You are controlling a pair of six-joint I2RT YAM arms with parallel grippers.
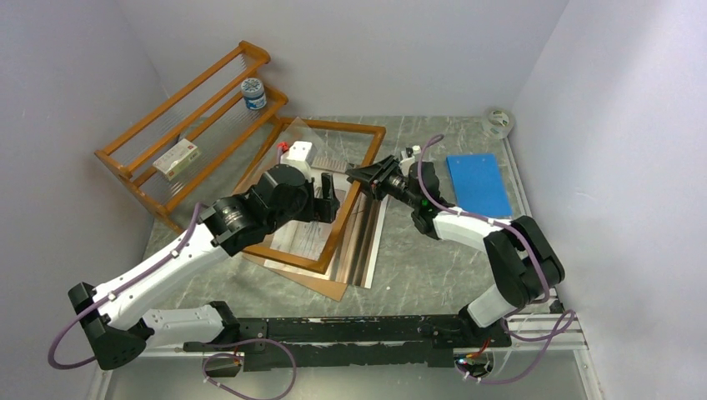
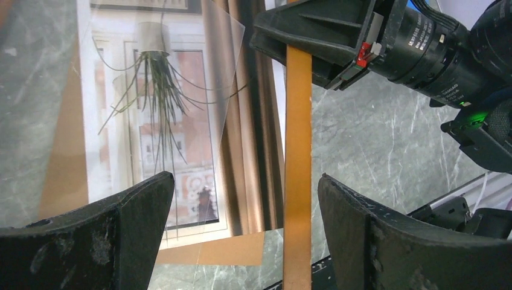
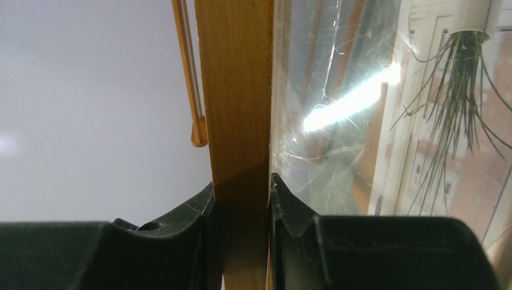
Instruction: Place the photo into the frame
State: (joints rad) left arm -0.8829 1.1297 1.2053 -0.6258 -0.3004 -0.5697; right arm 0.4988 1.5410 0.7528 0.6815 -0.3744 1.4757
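Photo (image 2: 151, 121) lies flat on a brown board (image 1: 333, 286) on the counter (image 1: 433, 275), beneath the frame (image 2: 297, 151). Right fingers (image 3: 181, 241) are clamped on the frame's right rail. Left fingers (image 2: 108, 241) stand wide apart short of it.

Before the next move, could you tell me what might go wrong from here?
1. Only the right gripper clamps the frame, on one thin rail; the left gripper stands open short of that rail, so the frame may pivot or slip.
2. The clear pane looks loose and could slide out.
3. A slipping frame could shift the photo beneath.
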